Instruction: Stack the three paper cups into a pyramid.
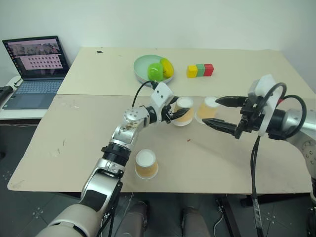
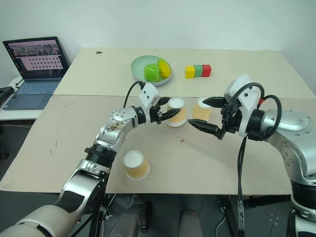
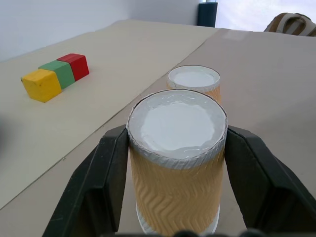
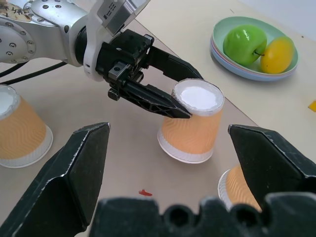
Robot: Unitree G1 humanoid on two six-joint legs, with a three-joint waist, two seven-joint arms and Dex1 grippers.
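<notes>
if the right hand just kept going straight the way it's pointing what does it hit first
Probably the paper cup held in the left hand: it sits squarely between the open right hand's fingers in the right wrist view. The nearer cup sits just off that line, though depth is unclear.

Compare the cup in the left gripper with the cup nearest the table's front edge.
The gripped cup sits between the left gripper fingers, which are shut on its sides; the front cup stands free, untouched. The gripped cup is right beside a third cup; the front cup stands alone. Both are upside down, tan-orange with white bases.
</notes>
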